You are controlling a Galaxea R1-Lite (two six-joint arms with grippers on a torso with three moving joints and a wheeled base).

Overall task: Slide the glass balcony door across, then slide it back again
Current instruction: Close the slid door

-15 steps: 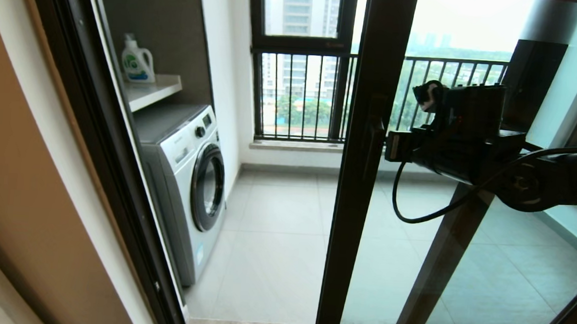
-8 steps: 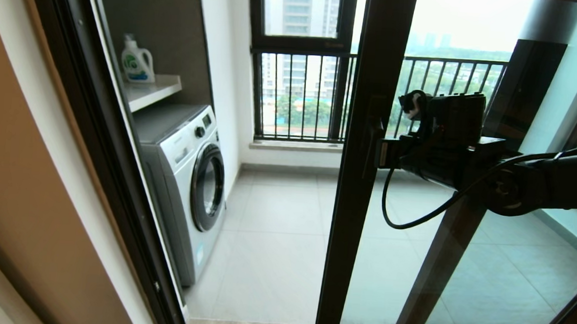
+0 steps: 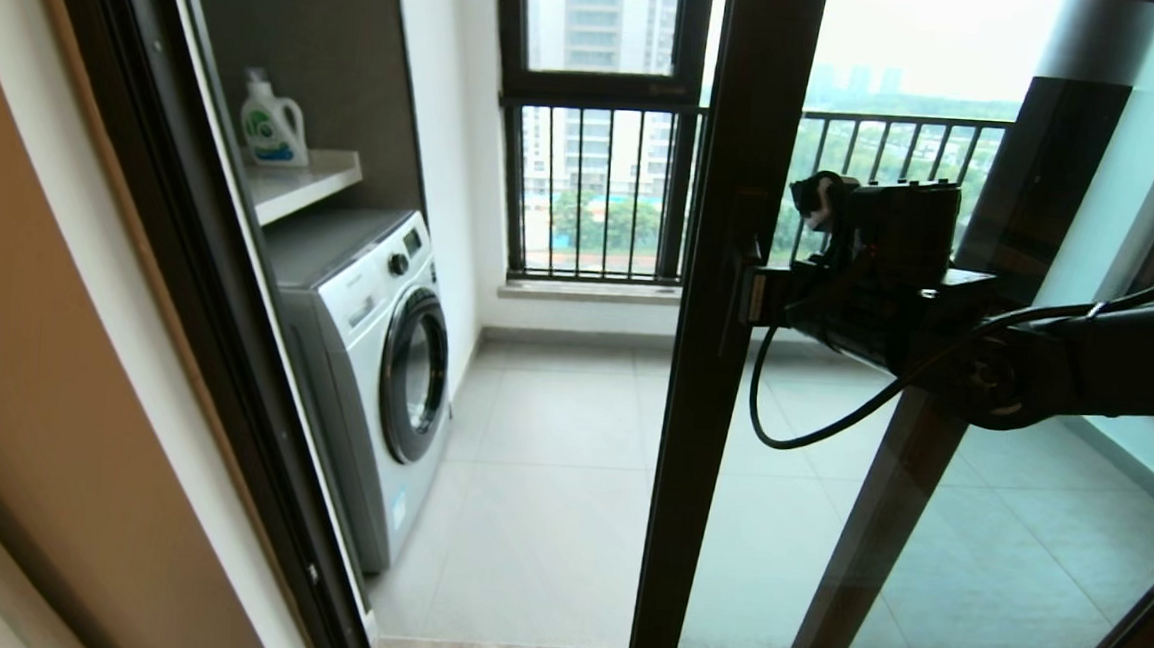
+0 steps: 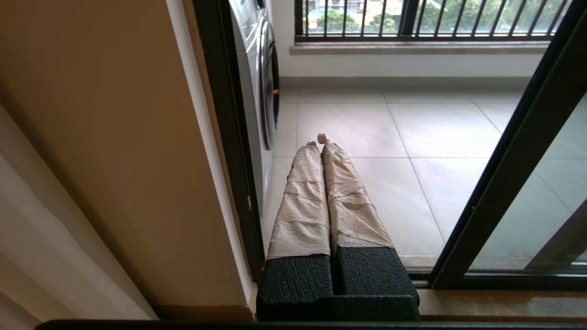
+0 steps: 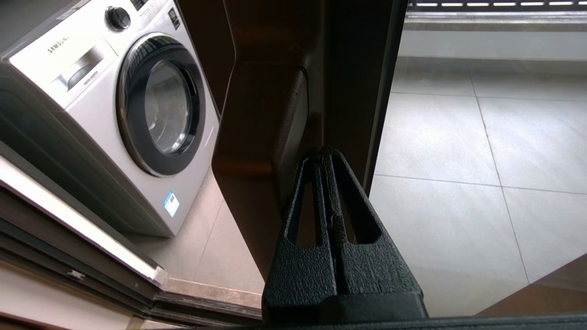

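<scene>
While the glass balcony door stands partly slid open, its dark brown upright edge rises to the right of the washing machine, with open doorway and tiled balcony floor between the 2. The right gripper sits on the glass side of that upright, at the height of the handle, its 2 black fingers pressed together with nothing between them, the tips at the recess between handle and frame; whether they touch it I cannot tell. The left gripper is on the room side, in front of the doorway, its 2 tape-wrapped fingers closed on each other and empty. Above the washing machine, a detergent bottle stands on a shelf. Beyond the door runs the outer window with railing bars.
</scene>
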